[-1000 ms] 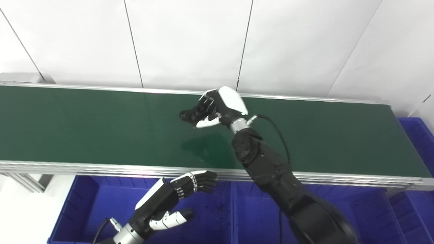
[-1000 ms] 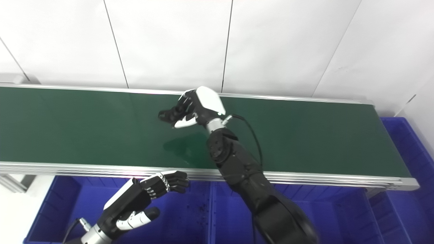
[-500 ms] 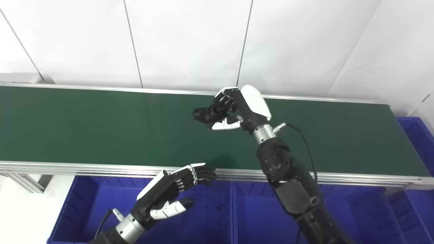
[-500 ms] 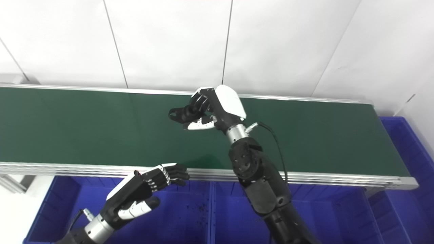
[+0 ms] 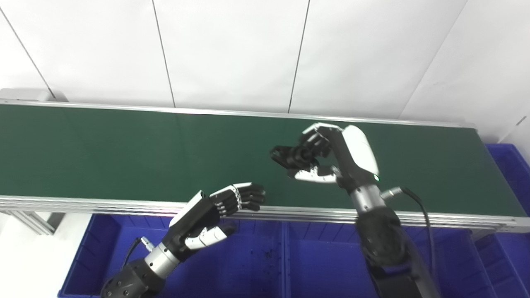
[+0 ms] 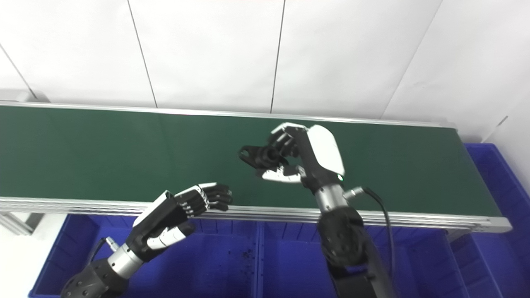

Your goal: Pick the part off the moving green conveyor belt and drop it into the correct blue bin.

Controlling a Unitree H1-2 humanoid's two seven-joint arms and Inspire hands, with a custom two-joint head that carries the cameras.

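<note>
My right hand [image 5: 333, 154] is above the right middle of the green conveyor belt [image 5: 103, 153]. It is shut on a small black part [image 5: 285, 155], which sticks out to the left between fingers and thumb, clear of the belt. The part also shows in the right eye view [image 6: 253, 155]. My left hand [image 5: 215, 209] is open and empty, fingers loosely curled, at the belt's front rail above the left blue bin [image 5: 103, 256].
Blue bins stand in a row under the belt's front edge: the left one, a middle one [image 5: 323, 265], and a further one at the right end [image 5: 511, 165]. A silver rail [image 5: 83, 203] edges the belt. A white panelled wall is behind.
My right hand has carried the black part to the right and toward the belt's front edge. My left hand has risen a little to the front rail.
</note>
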